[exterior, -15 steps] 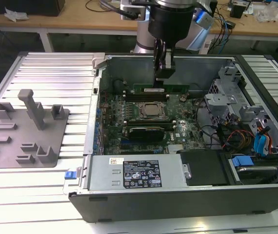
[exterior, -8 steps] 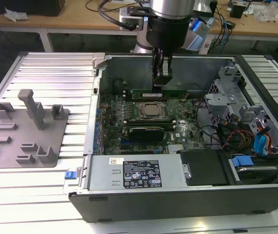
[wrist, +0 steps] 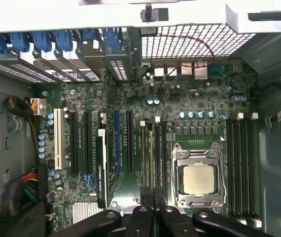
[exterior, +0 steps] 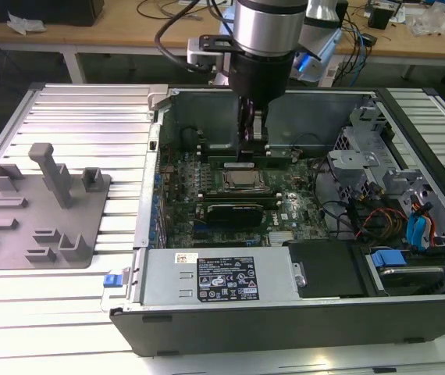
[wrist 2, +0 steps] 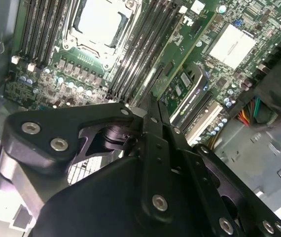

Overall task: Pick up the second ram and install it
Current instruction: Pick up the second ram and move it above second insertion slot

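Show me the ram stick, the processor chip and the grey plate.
ram stick (wrist 2: 176, 52): second wrist view, green side face.
processor chip (wrist: 198, 178): first wrist view, centre of silver lid.
grey plate (exterior: 90, 215): exterior view, bare flat part.
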{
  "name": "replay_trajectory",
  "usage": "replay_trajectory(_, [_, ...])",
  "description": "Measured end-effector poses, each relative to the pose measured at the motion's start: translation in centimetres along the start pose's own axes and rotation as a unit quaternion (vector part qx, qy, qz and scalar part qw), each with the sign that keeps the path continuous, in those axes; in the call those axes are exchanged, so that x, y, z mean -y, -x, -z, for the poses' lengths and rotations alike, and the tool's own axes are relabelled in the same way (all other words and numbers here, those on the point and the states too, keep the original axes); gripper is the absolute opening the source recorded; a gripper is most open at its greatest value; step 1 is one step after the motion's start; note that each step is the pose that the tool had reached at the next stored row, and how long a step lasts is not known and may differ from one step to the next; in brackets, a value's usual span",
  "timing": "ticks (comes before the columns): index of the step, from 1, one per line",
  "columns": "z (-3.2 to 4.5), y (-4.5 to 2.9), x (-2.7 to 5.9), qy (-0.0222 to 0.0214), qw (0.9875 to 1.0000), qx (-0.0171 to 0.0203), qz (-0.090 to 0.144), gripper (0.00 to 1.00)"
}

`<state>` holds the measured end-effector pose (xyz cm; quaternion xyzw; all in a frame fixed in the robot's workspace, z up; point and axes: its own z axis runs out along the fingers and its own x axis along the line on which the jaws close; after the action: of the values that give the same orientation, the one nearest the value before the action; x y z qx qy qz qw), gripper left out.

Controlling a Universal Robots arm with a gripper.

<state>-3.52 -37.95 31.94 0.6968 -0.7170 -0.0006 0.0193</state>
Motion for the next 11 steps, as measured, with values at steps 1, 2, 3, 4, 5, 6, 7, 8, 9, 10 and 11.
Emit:
replay_trajectory(1, [-0.18, 0.01, 0.00, 0.0000, 1.0000, 0.0000, 0.000, 0.09])
replay_trajectory(2, [-0.46, 0.05, 0.00, 0.0000, 1.0000, 0.0000, 0.000, 0.09])
replay_trajectory(3, [-0.88, 0.24, 0.00, 0.0000, 1.0000, 0.0000, 0.000, 0.09])
replay_trajectory(4, [-1.02, 0.33, 0.00, 0.0001, 1.0000, 0.0000, 0.000, 0.09])
replay_trajectory(5, [-1.22, 0.46, -0.01, 0.0000, 1.0000, 0.0000, 0.000, 0.09])
replay_trajectory(6, [-1.47, 0.63, -0.03, 0.0000, 1.0000, 0.0000, 0.000, 0.09])
replay_trajectory(7, [-1.62, 0.72, -0.04, 0.0000, 1.0000, 0.0001, 0.000, 0.09])
replay_trajectory(8, [-1.72, 0.77, -0.07, 0.0000, 1.0000, 0.0001, 0.000, 0.09])
replay_trajectory(9, [-1.93, 0.86, -0.14, 0.0000, 1.0000, 0.0000, 0.000, 0.09])
replay_trajectory(10, [-2.03, 0.92, -0.18, 0.0001, 1.0000, -0.0001, 0.000, 0.09])
replay_trajectory(11, [-2.18, 0.98, -0.23, 0.0000, 1.0000, 0.0000, 0.000, 0.09])
